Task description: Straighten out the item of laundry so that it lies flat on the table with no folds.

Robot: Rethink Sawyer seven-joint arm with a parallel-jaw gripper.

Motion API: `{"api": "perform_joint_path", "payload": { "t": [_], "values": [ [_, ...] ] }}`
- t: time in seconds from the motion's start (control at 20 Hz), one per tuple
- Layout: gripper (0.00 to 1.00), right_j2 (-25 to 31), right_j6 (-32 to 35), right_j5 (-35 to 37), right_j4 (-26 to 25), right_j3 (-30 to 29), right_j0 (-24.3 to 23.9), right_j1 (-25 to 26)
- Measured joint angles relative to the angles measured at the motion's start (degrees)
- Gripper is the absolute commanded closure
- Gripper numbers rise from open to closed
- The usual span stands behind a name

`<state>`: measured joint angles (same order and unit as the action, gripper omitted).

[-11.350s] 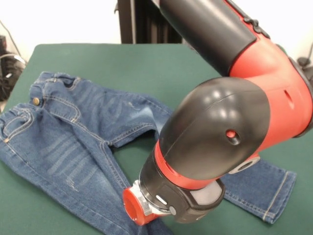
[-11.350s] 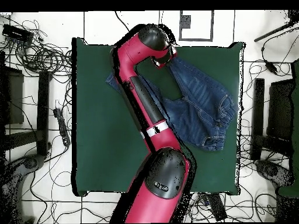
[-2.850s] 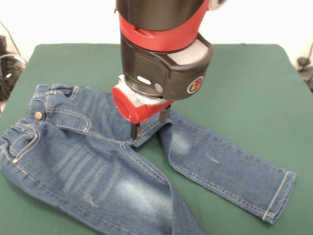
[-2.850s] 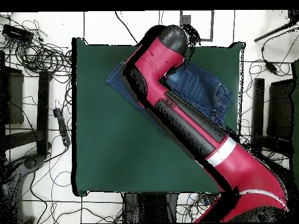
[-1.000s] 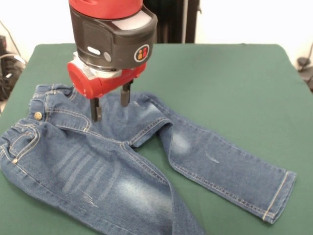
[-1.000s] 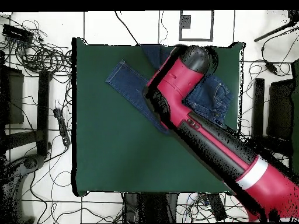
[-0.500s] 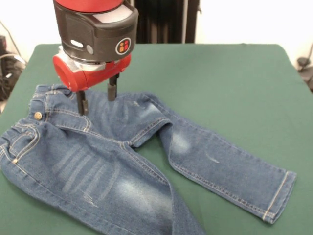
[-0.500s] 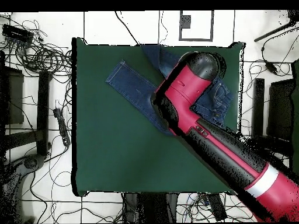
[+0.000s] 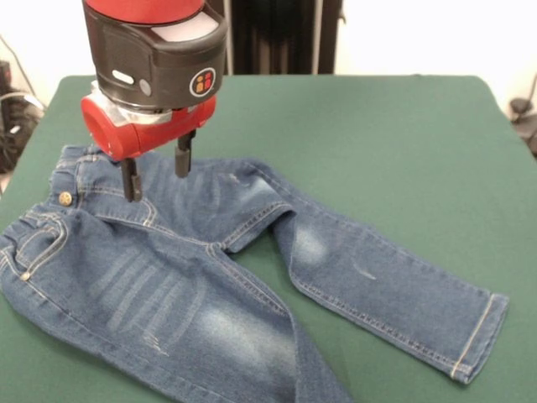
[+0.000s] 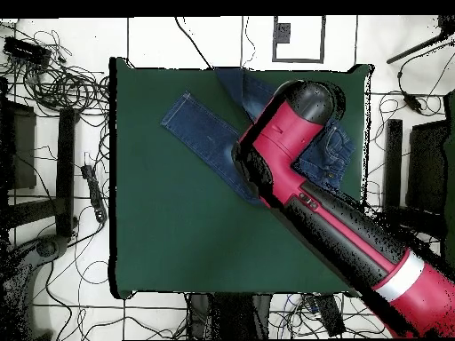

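Small blue jeans spread open on the green bench

The jeans [image 9: 210, 277] lay front-up on the dark green bench [image 9: 386, 151], waistband with its brass button [image 9: 61, 198] toward one side edge, both legs splayed apart in a V. One leg ran out straight over the felt and ended in a hemmed cuff [image 9: 478, 336]; the other, with faded whitish thigh patches, ran off the picture's lower edge. Tan stitching lined the seams and pockets. The cloth was mostly flat, with a small pucker at the crotch [image 9: 252, 222].
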<state>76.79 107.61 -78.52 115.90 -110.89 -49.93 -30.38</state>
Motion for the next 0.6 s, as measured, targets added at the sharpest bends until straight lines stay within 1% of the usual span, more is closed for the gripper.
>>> {"api": "perform_joint_path", "payload": {
  "t": [0.25,0.6],
  "values": [
    [0.0,-0.07,0.0,0.68,0.01,-0.93,-0.61,-0.44],
    [0.0,-0.08,-0.01,2.08,0.0,-3.4,-3.43,-2.12]
  ]
}}
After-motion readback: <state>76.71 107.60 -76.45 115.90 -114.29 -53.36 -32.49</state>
